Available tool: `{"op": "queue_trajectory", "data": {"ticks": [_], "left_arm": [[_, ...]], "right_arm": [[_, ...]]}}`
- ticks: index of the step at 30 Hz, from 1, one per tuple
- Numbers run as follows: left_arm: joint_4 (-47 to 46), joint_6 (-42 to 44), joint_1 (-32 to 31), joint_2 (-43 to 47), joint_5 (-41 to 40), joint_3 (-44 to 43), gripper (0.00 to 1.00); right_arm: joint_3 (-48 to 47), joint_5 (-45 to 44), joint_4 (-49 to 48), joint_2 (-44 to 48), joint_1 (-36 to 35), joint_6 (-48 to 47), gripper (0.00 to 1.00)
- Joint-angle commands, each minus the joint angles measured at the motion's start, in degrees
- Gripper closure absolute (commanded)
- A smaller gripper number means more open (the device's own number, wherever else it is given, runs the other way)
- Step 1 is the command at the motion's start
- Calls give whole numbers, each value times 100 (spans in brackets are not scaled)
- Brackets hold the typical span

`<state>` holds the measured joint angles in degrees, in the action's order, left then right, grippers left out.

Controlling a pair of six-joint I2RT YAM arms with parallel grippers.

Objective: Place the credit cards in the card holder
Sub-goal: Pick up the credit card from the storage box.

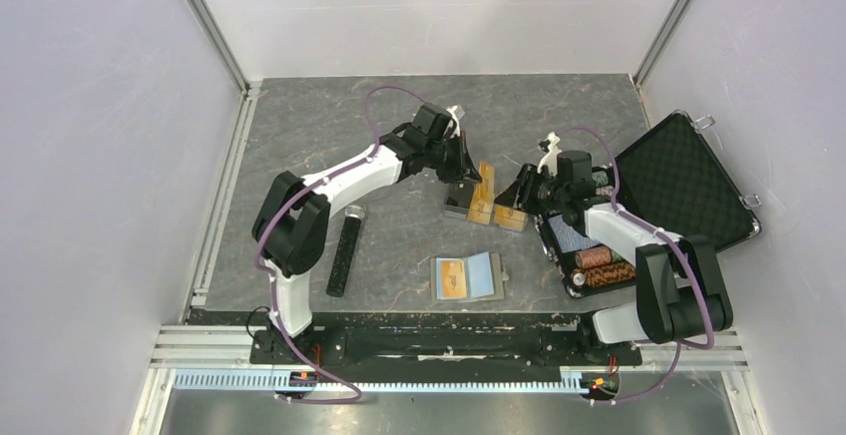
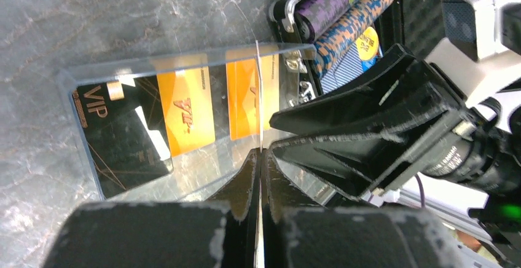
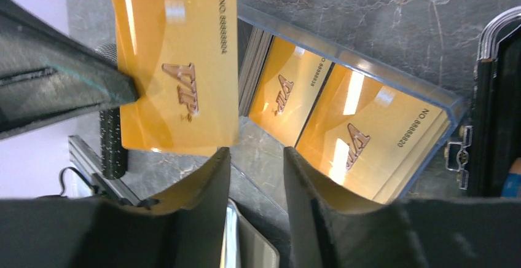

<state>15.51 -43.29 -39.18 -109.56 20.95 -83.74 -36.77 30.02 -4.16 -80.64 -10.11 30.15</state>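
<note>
Clamping the left hand (image 2: 260,151) shut on one orange-gold card (image 3: 178,65), holding it up at the upper left of the right wrist view. Hovering the right hand (image 3: 255,154) open and empty just beside. Leaving a black card (image 2: 123,139) and more gold ones lying in the clear box (image 2: 184,59) beyond. Lying open on the tabletop (image 1: 329,126), well apart at lower centre of the top view: card holder (image 1: 483,275), seemingly showing one orange card already. Judging roughly midway: carrying over and slotting in yet to come.

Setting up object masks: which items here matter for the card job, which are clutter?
Job: orange card in left gripper; black card and gold cards in clear tray; card holder.
Lying about: chip case; poker chips; black bar.
</note>
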Motion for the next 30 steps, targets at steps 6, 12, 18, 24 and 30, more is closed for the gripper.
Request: {"op": "queue_trajectory", "data": {"ticks": [6,12,18,24,30], "left_arm": [[1292,1072,-250,-738,-529,-1064,98],[1763,1442,-466,-902,-975,-1355,98],[1769,1533,-513,-855,-917,-1391,98],[2110,1869,-584,-756,-1018,-1540,98],[2474,2251,-729,-871,-938,-1674,98]], "right_arm": [[-400,-206,222,-30,18,-365,40],[-416,-396,348,30,17,-465,26],[-491,-453,400,-24,17,-556,26],[-436,-504,565,39,18,-550,44],[-383,-470,541,93,15,-531,44]]}}
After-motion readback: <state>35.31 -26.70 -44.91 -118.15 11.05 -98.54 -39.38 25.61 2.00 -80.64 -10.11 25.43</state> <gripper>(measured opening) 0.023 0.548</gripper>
